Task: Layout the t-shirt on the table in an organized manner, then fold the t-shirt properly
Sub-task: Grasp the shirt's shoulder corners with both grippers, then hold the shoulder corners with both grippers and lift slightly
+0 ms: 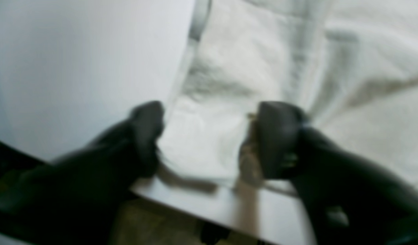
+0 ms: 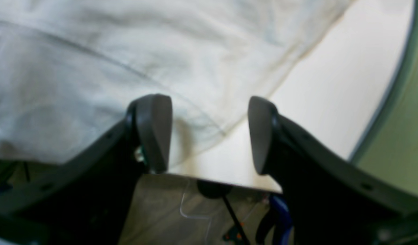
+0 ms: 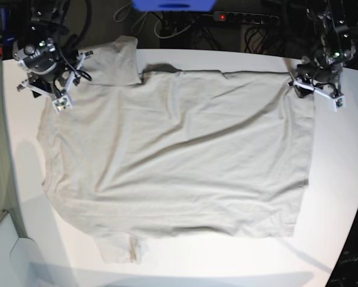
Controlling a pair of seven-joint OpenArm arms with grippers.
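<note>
T-shirt [image 3: 179, 155] lies spread on table [image 3: 23, 179]. L gripper [image 1: 209, 139]: 2 fingers apart, shirt corner btwn them at table edge, pinch unclear. R gripper [image 2: 209, 132]: fingers spread, hem edge btwn them.

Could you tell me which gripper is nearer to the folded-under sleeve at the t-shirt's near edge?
Right. The right gripper sits at the far corner on the folded sleeve's side; the left gripper sits at the opposite far corner, farther off.

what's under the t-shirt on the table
Only the white table shows, bare around the spread t-shirt. Whatever lies beneath the cloth is covered; no bulge suggests an object, though wrinkles make that uncertain.
</note>
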